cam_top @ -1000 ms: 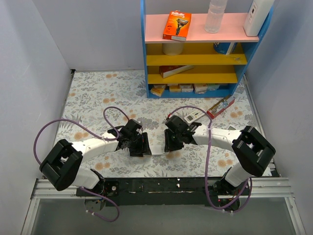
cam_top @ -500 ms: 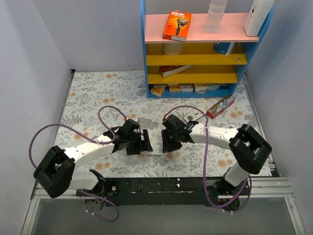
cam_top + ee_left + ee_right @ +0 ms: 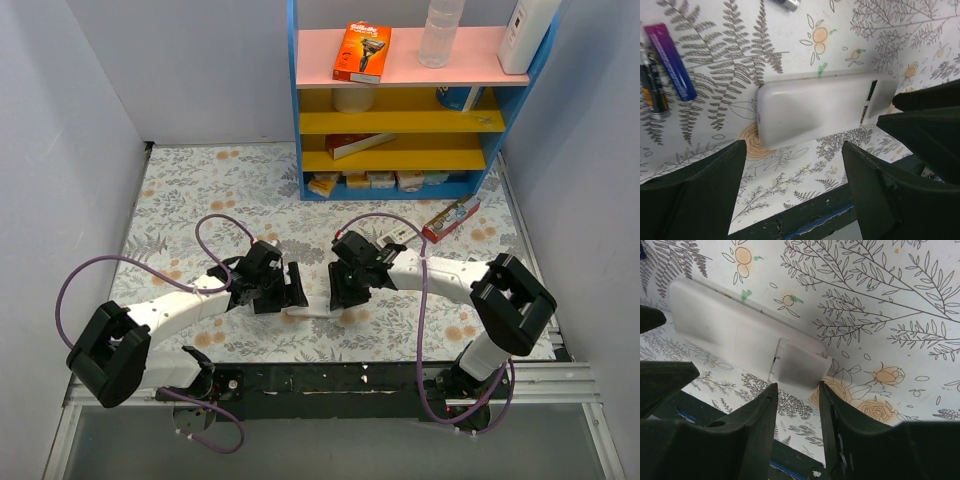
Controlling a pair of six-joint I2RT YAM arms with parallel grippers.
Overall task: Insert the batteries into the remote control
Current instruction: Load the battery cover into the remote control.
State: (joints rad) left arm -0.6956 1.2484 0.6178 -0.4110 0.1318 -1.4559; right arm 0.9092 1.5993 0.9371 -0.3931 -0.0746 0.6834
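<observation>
**Remote.** The remote [image 3: 810, 107] lies back-up on the floral table [image 3: 190, 190], near the front edge and between the two grippers. Its battery cover [image 3: 799, 365] sits at the end toward the right arm. The cover is slid slightly outward, and a dark slot shows along its seam.

**Left gripper** [image 3: 795, 147]. Released, with the jaws spread wide. The tips flank the near long side of the remote, one toward each end. No contact with the remote is visible.

**Right gripper** [image 3: 797, 386]. The jaws stand a narrow gap apart, with table cloth visible between them and nothing grasped. The tips sit at the outer end of the cover. Whether they touch it cannot be told.

**Batteries** [image 3: 670, 60]. Three show in the left wrist view, one with just its end in at the top edge and two lying side by side on the table off the remote's plain end and apart from it. One is purple-blue. The other is dark and partly cut off by the frame edge.

**Surroundings.** A blue shelf [image 3: 295, 100] stands at the far edge of the table.
</observation>
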